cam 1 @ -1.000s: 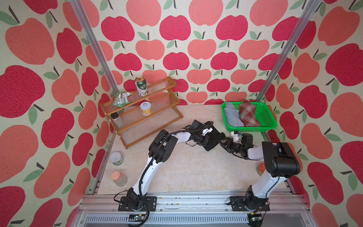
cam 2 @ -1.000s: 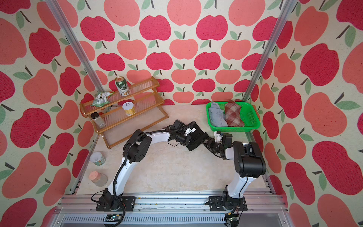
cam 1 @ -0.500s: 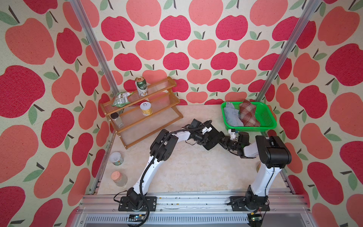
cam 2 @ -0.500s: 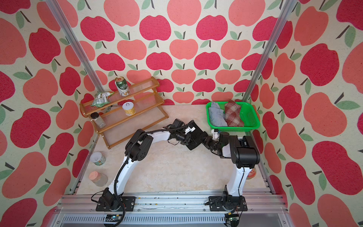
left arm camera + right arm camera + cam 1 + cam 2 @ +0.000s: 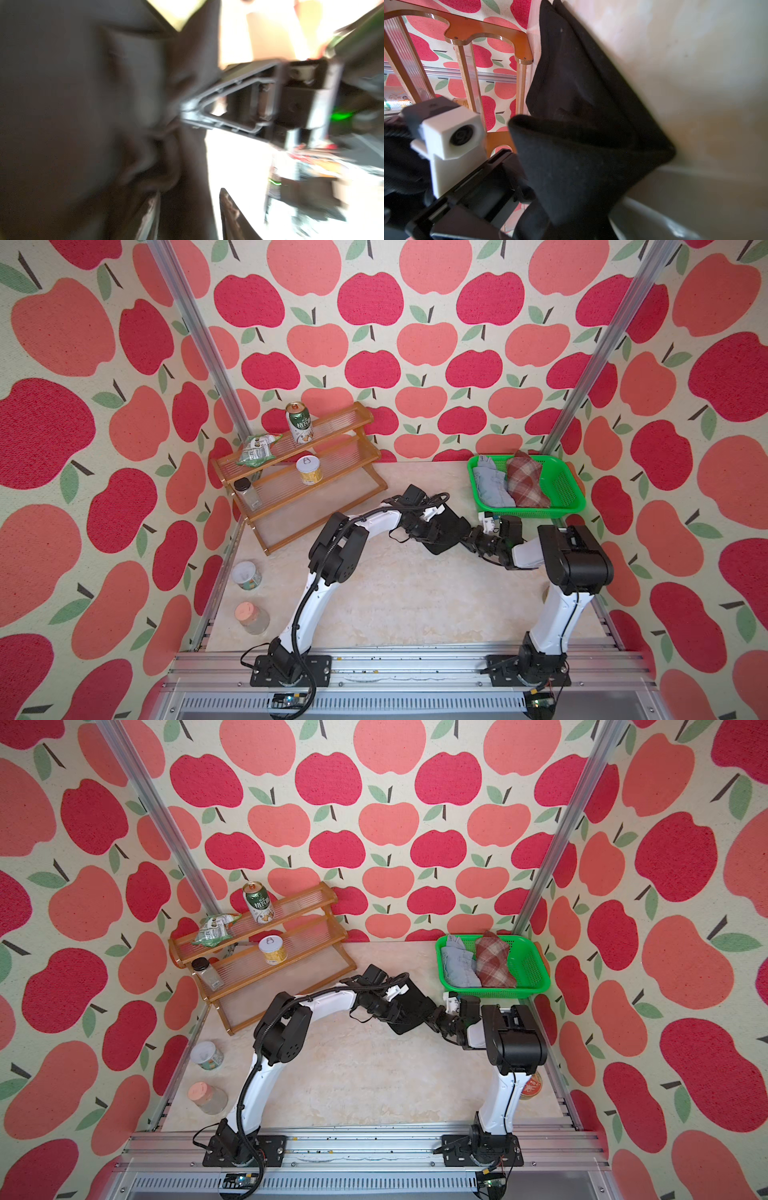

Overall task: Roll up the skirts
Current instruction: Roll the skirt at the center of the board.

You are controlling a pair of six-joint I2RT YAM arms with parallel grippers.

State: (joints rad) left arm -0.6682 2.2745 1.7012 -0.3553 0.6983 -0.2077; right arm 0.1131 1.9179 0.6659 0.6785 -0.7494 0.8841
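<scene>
- Right pincer point(image 5: 185, 112) seems nipped onto the black skirt point(image 5: 581, 145), though blur hinders; left pincer point(image 5: 189, 193): about half open.
- Both arms crowd over that skirt, on the table point(image 5: 395, 605) between wooden rack point(image 5: 365, 416) and green basket point(image 5: 573, 497).
- Three skirts; the basket holds two: denim skirt point(image 5: 492, 485), plaid skirt point(image 5: 525, 483).

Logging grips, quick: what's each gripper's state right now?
Left gripper: at the black skirt; about half open; opening or closing cannot be told.
Right gripper: shut on the black skirt.

Both arms reach inward, left claw point(image 5: 436, 531) facing right claw point(image 5: 471, 536).
</scene>
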